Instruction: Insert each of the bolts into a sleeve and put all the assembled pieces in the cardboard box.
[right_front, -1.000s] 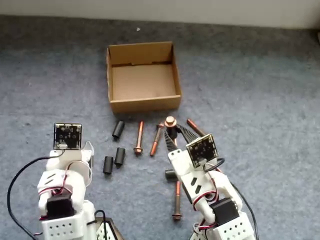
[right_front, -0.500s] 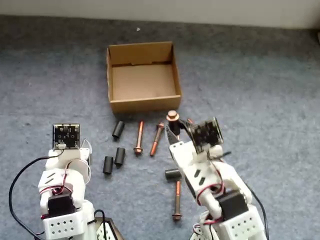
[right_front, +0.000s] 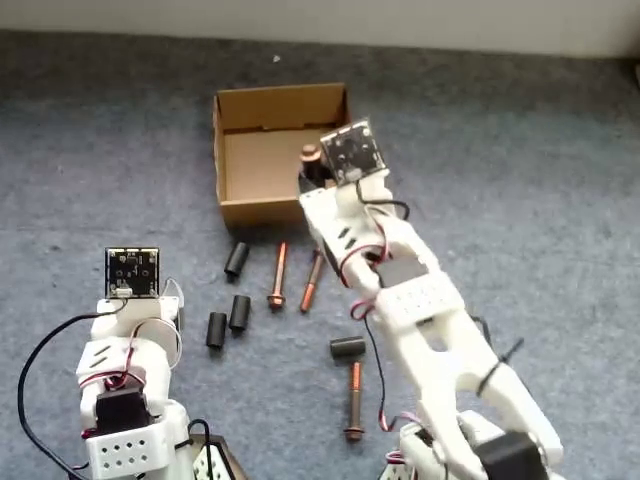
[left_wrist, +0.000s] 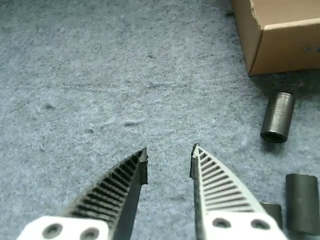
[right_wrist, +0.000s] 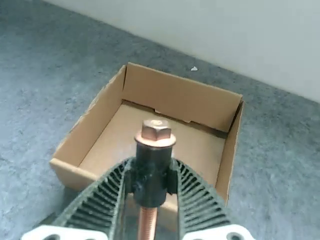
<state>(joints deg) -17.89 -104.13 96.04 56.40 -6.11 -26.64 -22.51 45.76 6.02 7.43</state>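
Grey carpet (right_front: 520, 150) covers the table, and the cardboard box (right_front: 232, 120) sits open toward its far edge, a little left of the middle. Over the box's near right corner hangs the right gripper (right_front: 315, 178), its jaws clamped around a black sleeve (right_wrist: 150, 175) with a copper bolt (right_wrist: 155, 132) pushed through it. The hex head sticks out above the fingertips and the shank shows below them. The piece's long axis therefore runs across the gripper, roughly upright, head up and shank down. In the right wrist view the head sits against the brown floor of the box. The drop turns on that relation, I judge: the piece looks to be inside the rim but close to the near wall, so letting go would likely land it in the box, with some chance of clipping that wall. The right arm is plainly the nearer one. The left gripper (left_wrist: 168, 152) is by the table's near left corner, well apart from the box, jaws parted a moderate way with nothing between them, over bare carpet. Between the arms and the box's near wall lie four loose bolts (right_front: 278, 273) and four loose sleeves (right_front: 237, 259), none yet joined — most of the task remains.
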